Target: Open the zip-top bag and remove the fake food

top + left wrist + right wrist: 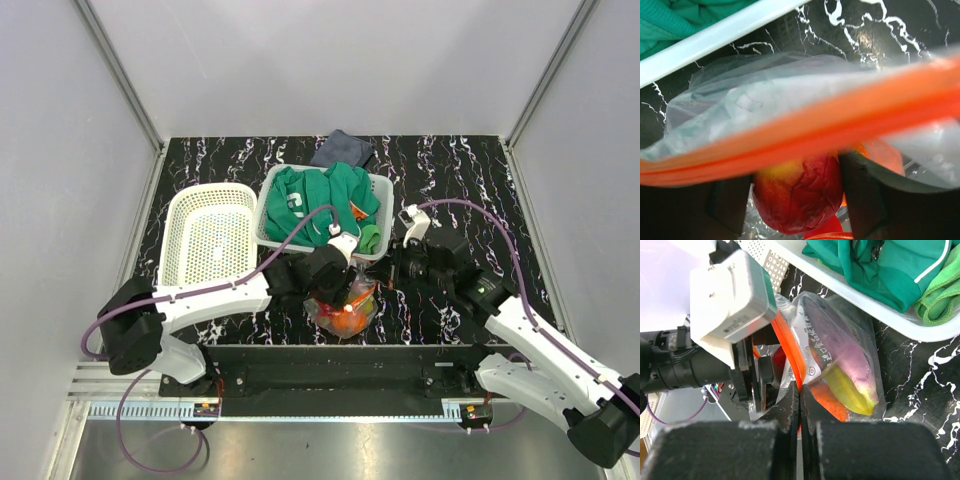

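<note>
"So, how far is the job?"

"Not far, I think. The zip-top bag (345,312) lies on the black marbled table (450,170), near the front edge, between the two arms and just in front of the tray (268,240) with the green garment (320,195). All the fake food (845,385) that I can see is inside the bag: a yellow piece, a purple one, an orange one, and a red fruit (800,192) close to the mouth. I see no piece outside the bag."

"Is the mouth open?"

"I cannot say for sure. The orange zip strip (805,130) crosses the left wrist view as one blurred band, and I find no clear gap in it."

"And the grippers?"

"The right gripper (799,407) is closed tight. The strip runs straight into its fingertips, so I judge that it pinches the bag at the mouth edge. The left gripper (796,212) has its jaws apart at the mouth. The red fruit shows in the gap between them, but I cannot tell if they touch it."

"What is left, then?"

"Almost everything, in my opinion. The mouth must be pulled open, if it is not yet, and then every piece must come out."
</note>
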You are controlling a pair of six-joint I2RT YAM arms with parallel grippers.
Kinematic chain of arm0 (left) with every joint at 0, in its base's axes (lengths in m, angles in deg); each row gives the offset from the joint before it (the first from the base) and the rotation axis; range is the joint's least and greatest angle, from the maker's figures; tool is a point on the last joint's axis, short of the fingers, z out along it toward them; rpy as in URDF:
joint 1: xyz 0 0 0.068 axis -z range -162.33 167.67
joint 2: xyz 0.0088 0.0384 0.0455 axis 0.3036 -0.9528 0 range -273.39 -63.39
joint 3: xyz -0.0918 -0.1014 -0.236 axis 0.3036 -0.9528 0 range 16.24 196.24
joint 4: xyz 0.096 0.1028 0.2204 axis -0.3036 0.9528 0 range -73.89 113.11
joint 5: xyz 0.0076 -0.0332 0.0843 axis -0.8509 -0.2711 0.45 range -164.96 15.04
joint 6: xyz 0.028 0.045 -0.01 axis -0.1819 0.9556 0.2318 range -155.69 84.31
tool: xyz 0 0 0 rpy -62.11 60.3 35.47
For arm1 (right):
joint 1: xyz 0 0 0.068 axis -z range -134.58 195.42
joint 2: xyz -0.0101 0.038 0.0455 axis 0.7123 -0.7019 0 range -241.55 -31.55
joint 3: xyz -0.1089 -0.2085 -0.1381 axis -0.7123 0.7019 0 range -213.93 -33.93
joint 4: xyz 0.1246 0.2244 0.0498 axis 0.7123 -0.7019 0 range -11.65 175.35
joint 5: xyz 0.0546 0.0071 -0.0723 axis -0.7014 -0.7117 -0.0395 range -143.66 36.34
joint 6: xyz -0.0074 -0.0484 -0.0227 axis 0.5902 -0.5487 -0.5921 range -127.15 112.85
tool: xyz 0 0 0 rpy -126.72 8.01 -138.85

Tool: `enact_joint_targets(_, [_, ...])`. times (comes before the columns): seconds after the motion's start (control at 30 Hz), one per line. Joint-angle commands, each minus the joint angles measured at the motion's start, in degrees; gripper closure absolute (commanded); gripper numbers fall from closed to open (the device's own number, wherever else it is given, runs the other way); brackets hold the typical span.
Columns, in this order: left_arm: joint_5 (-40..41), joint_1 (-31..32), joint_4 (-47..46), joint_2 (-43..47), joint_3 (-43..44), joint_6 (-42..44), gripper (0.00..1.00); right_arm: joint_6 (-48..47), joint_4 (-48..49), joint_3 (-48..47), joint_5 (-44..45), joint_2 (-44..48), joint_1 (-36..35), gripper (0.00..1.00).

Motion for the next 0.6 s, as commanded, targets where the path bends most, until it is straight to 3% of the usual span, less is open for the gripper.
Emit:
enact_joint_targets(0.0, [1.64, -0.08, 0.22, 0.80, -2.37, -0.99, 0.55, 0.30, 4.94, 0.31, -1.30, -1.08, -0.12, 1.00])
enact_joint_targets(0.1, [1.20, -0.08, 0.40, 3.16, -1.41, -0.47, 0.72, 0.30, 5.38, 0.75, -1.21, -1.35, -0.12, 1.00])
enact_joint_targets(0.2, [-1.34, -0.08, 0.31, 4.84, 0.61, 1.29, 0.80, 0.30, 5.91, 1.28, -1.21, -1.52, -0.03, 1.00])
enact_joint_targets(0.33, [-2.67, -0.08, 0.22, 9.66, 2.19, 1.64, 1.00, 0.21, 6.26, 1.89, -1.30, -1.79, -0.12, 1.00])
enact_joint_targets(0.57, [-1.97, -2.45, -1.27, 20.03, 2.64, 0.76, 1.00, 0.47, 7.32, 1.90, -2.36, -2.05, -0.12, 1.00])
